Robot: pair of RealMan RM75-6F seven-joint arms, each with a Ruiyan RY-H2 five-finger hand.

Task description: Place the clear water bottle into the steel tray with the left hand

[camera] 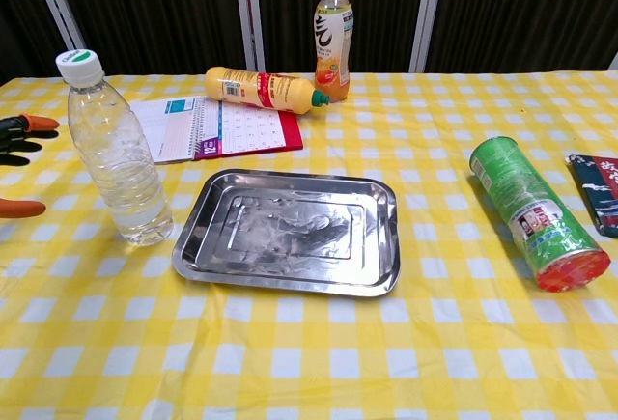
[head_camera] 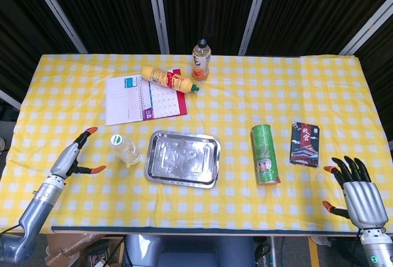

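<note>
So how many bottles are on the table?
3. A clear one stands left of the tray, a yellow one lies on the notebook, and an orange one stands at the far edge. None seem hidden.

The clear water bottle (camera: 118,154) stands upright just left of the steel tray (camera: 290,231); left hand fingertips (camera: 21,209) show at the frame's edge, apart.
</note>
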